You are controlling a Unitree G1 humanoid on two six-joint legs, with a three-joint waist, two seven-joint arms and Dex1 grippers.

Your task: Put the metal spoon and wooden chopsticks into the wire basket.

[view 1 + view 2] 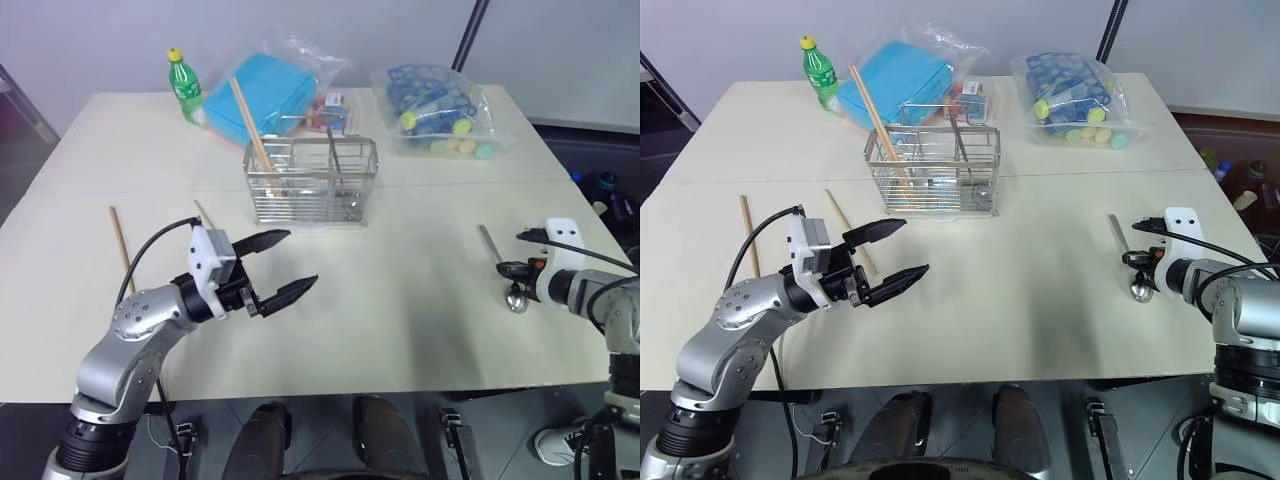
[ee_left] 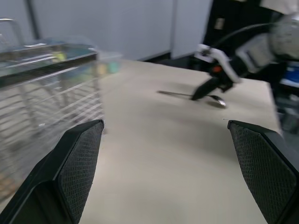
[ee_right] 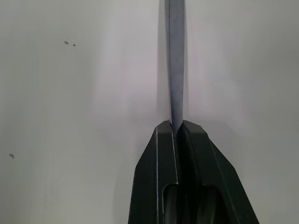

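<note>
Right end effector (image 3: 179,128) is clamping the metal spoon (image 1: 497,262) flat on the tabletop (image 1: 400,300), readying a lift; left end effector (image 1: 285,265) is hovering, fingers apart, near the wire basket (image 1: 311,180).

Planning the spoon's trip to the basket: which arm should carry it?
Right. The right gripper is shut on the metal spoon; the left gripper hangs open, empty.
</note>
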